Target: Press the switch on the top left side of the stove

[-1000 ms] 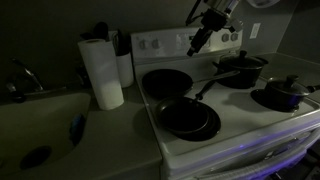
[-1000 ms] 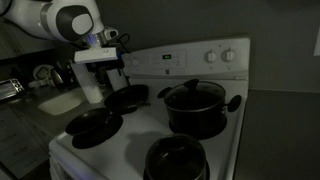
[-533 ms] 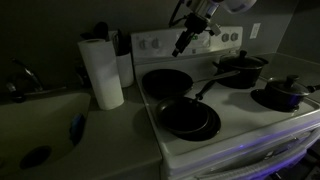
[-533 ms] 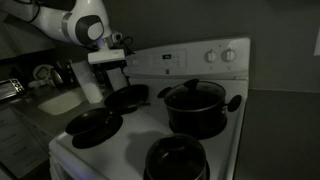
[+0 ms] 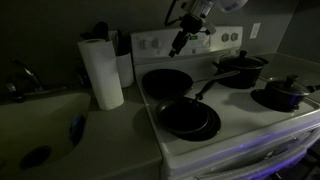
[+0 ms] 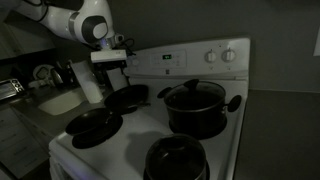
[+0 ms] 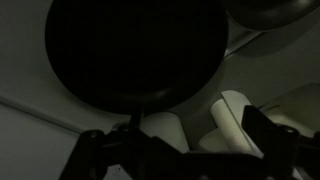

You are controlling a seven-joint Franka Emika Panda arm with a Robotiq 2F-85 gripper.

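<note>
The white stove (image 5: 250, 125) has a raised back control panel (image 5: 150, 42) with small round knobs (image 6: 210, 56) and a small lit display (image 6: 168, 57). My gripper (image 5: 178, 43) hangs fingers-down just in front of the left part of the panel, above the rear left burner; it also shows in an exterior view (image 6: 110, 68). In the wrist view the two dark fingers (image 7: 180, 148) stand apart with nothing between them. I cannot make out the switch itself in the dark.
A black frying pan (image 5: 165, 83) sits under the gripper and fills the wrist view (image 7: 135, 50). Another pan (image 5: 188, 118) is in front, and two lidded pots (image 5: 240, 68) (image 5: 282, 92) are on the other burners. A paper towel roll (image 5: 102, 72) and a sink (image 5: 40, 130) are beside the stove.
The gripper has moved along the back panel towards its left end and dropped slightly. The pans and pots have not moved.
</note>
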